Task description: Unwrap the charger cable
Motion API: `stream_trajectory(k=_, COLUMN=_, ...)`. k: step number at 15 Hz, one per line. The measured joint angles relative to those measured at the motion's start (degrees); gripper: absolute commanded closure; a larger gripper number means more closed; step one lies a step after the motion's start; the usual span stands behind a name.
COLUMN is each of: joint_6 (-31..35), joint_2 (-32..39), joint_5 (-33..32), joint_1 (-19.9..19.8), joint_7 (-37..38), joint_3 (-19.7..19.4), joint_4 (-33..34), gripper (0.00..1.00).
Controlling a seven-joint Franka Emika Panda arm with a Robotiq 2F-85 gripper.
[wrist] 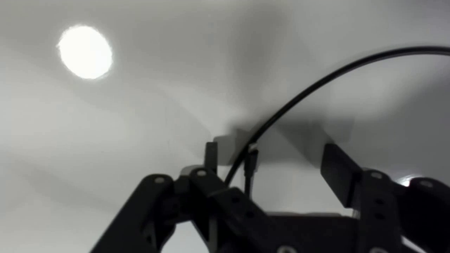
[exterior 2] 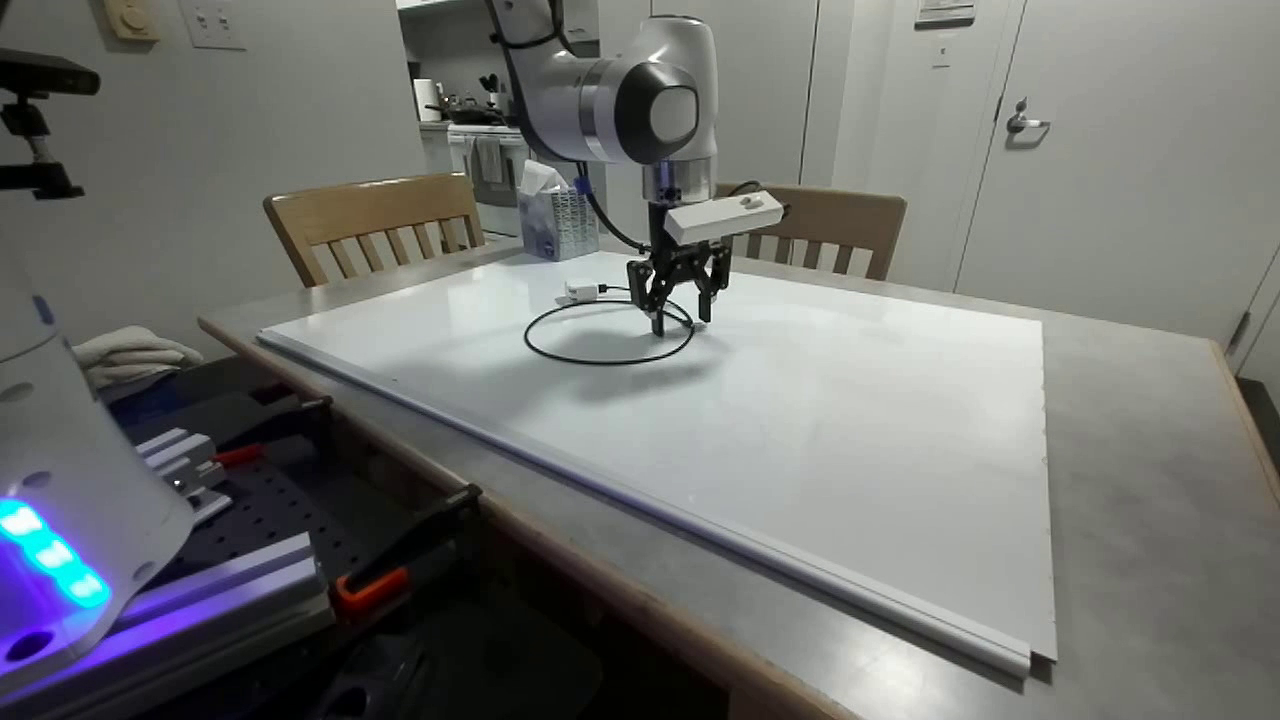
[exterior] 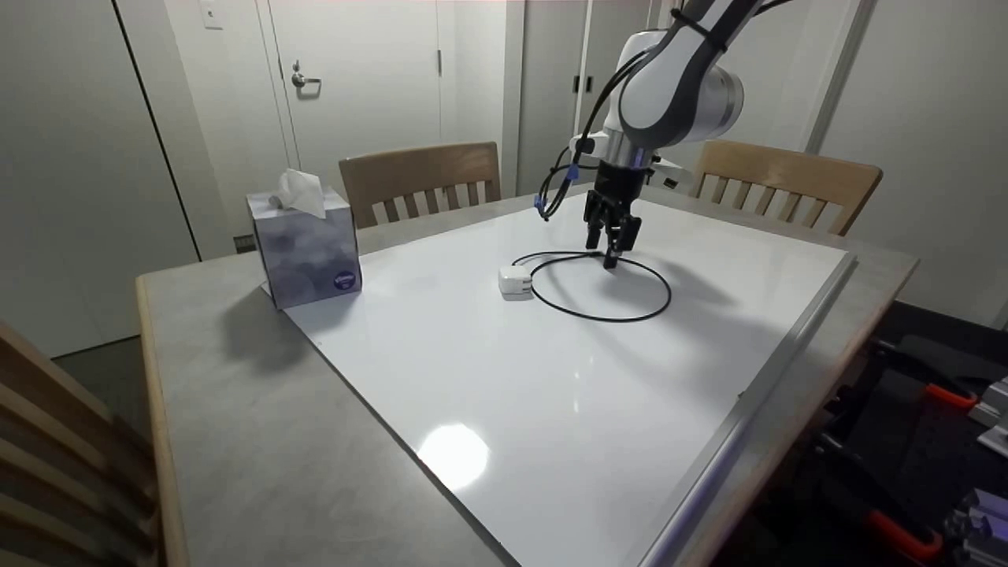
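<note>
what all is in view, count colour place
charger cable: one, black, looped on whiteboard
plug: one, white, on whiteboard
tissue box: one, purple, at whiteboard corner
tissue: one, white, atop box
whiteboard: one, white, on table
table: one, grey, under whiteboard
chairs: three visible, brown, around table
clamps: two visible, black and orange, table edge
door: one in each exterior view, white, beyond table
stove: one, white, background
arm: one, white and grey, above whiteboard
base: one, white, beside table
claw: one, black, open, at cable

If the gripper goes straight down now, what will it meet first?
Probably the white board; the charger cable seems to run between the open jaws of the gripper, though depth is unclear.
</note>
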Motion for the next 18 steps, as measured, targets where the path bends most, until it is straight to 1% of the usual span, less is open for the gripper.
stream_trajectory(k=5, joint_6=0.0, joint_2=-0.8, joint_5=0.0, joint_1=0.0, joint_7=0.1, joint_3=0.1, joint_4=-0.5, gripper=0.9)
stream_trajectory(k=6, joint_6=0.3, joint_2=-0.8, joint_5=0.0, joint_1=0.0, joint_7=0.1, joint_3=0.0, joint_4=-0.4, gripper=0.96)
stream_trajectory(k=7, joint_6=0.5, joint_2=-0.8, joint_5=0.0, joint_1=0.0, joint_7=0.1, joint_3=0.0, joint_4=-0.3, gripper=0.99)
stream_trajectory(k=9, joint_6=0.9, joint_2=-0.8, joint_5=0.0, joint_1=0.0, joint_7=0.1, joint_3=0.0, joint_4=-0.3, gripper=1.0)
stream_trajectory(k=10, joint_6=0.9, joint_2=-0.8, joint_5=0.0, joint_1=0.0, joint_7=0.1, joint_3=0.0, joint_4=-0.3, gripper=0.98)
stream_trajectory(k=15, joint_6=0.9, joint_2=-0.8, joint_5=0.0, joint_1=0.2, joint_7=0.4, joint_3=-0.2, joint_4=-0.3, gripper=0.98)
stream_trajectory(k=18, joint_6=0.6, joint_2=-1.0, joint_5=-0.7, joint_1=1.6, joint_7=2.1, joint_3=-2.0, joint_4=-0.3, gripper=0.98)
